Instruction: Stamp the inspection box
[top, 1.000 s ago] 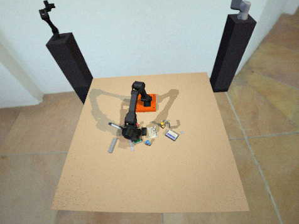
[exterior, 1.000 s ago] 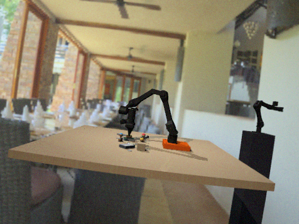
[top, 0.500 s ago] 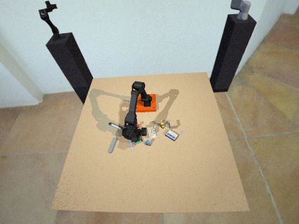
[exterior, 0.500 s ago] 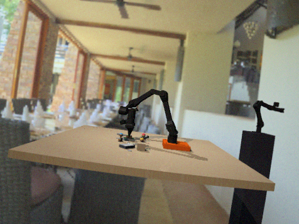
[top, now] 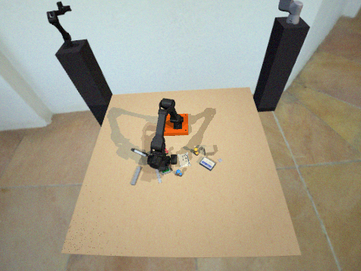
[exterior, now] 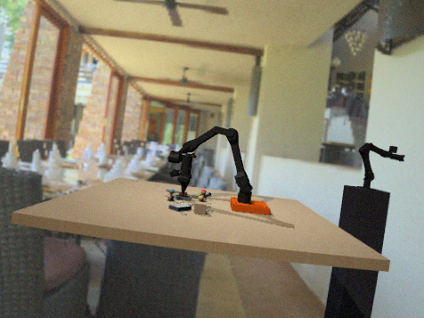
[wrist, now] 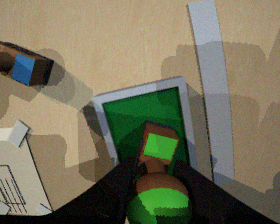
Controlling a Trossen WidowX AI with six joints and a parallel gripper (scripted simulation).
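Here, green-marked stamp (wrist: 160,146) between the claw's (wrist: 159,167) fingertips.

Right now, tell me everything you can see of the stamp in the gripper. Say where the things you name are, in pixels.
The stamp (wrist: 159,200) has a rounded brown handle with a bright green cap, and a brown, wood-like block bearing a green patch. The gripper (top: 161,168) (exterior: 183,194) (wrist: 154,165) is closed on it, over the green pad (wrist: 135,112). Whether its face touches the pad is hidden.
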